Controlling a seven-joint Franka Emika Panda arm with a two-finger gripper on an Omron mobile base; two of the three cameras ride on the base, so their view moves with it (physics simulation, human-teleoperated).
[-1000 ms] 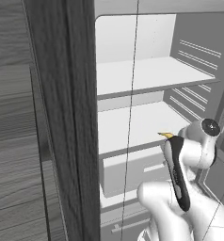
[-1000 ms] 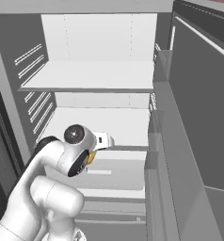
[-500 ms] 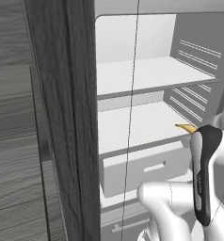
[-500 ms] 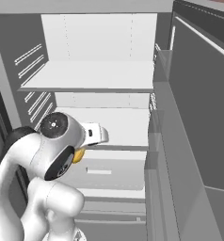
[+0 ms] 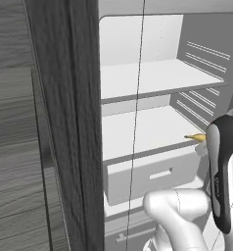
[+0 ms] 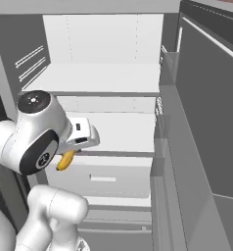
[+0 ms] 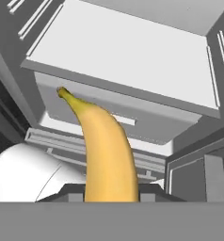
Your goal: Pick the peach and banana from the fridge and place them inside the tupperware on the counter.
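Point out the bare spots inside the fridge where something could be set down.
Both white shelves are bare: the upper shelf between the ribbed side walls, and the lower shelf just above the drawer. Crowded only at the lower shelf's front edge, where the gripper holds the banana.

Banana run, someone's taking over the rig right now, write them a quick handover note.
End effector: shut on the banana, held in front of the open fridge, near its drawer.
Banana: out of the fridge, its tip pointing toward the drawer front in the hand view; it also peeks out beside the arm in both base views.
Fridge shelves in view look bare; I can't say from these pictures where the peach is.
Done: banana picked.
Left: carry the banana to the tupperware on the counter, put it in, and confirm the peach is in there too.
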